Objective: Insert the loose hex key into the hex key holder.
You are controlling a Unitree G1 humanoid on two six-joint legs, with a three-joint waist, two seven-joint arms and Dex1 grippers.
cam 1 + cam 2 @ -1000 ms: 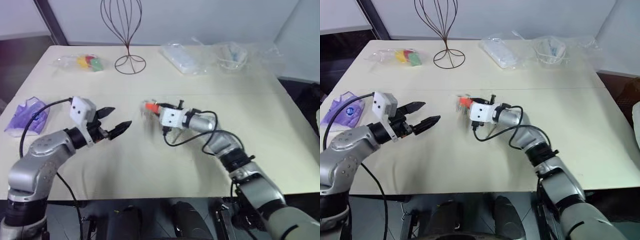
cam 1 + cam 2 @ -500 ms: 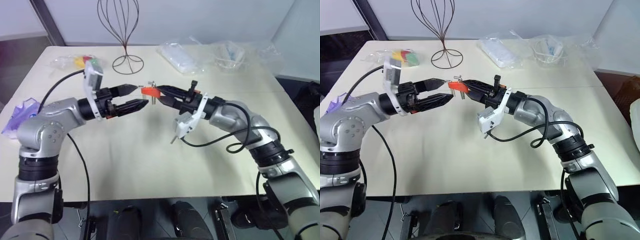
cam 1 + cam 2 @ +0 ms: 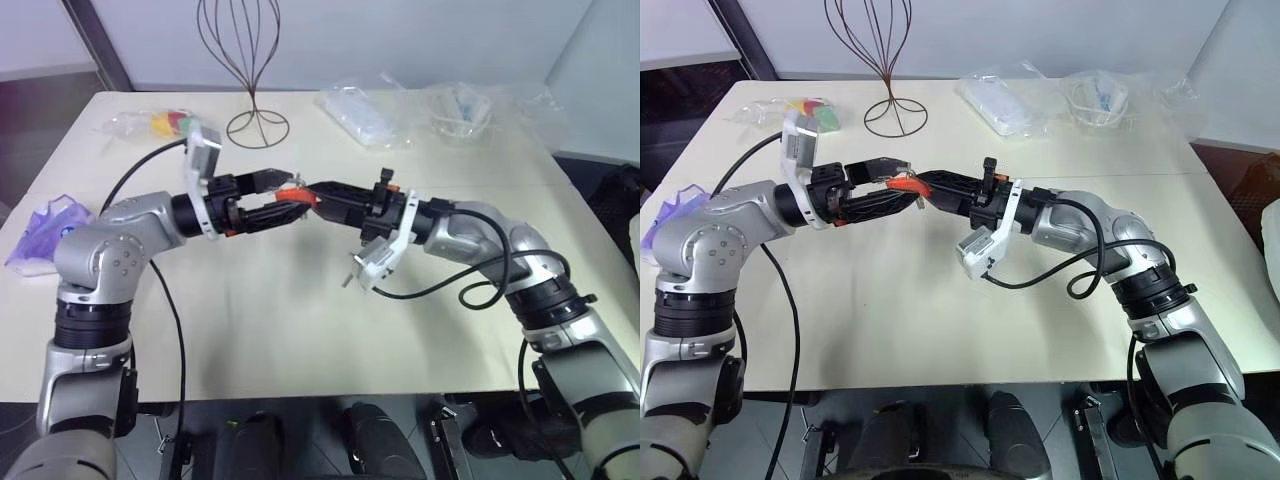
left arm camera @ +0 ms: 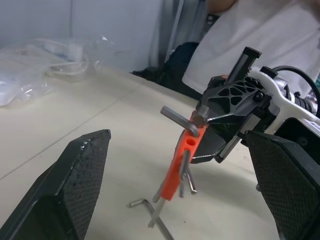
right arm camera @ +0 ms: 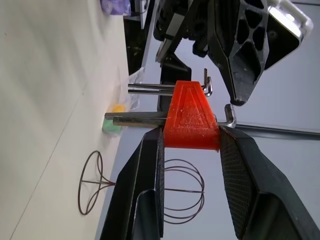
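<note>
My right gripper (image 3: 312, 192) is shut on the hex key holder (image 3: 296, 194), an orange-red block with a few grey keys through it, and holds it up above the table. In the right wrist view the holder (image 5: 192, 120) sits pinched between both fingers. My left gripper (image 3: 285, 195) points toward it from the left, open, with one finger on each side of the block and apart from it. The left wrist view shows the holder (image 4: 181, 160) tilted, and below it the loose hex key (image 4: 137, 203), a thin L-shaped rod lying on the table.
A wire stand (image 3: 245, 70) rises at the back. Clear plastic bags (image 3: 365, 115) lie at the back right, a bag of coloured pieces (image 3: 165, 125) at the back left, and a purple bag (image 3: 50, 230) by the left edge. A person in white (image 4: 260, 35) stands beyond the table.
The right gripper has lifted the holder off the table and rolled it. The left gripper has risen and swung right until its open fingers flank the holder. Little moved over the last half second.
</note>
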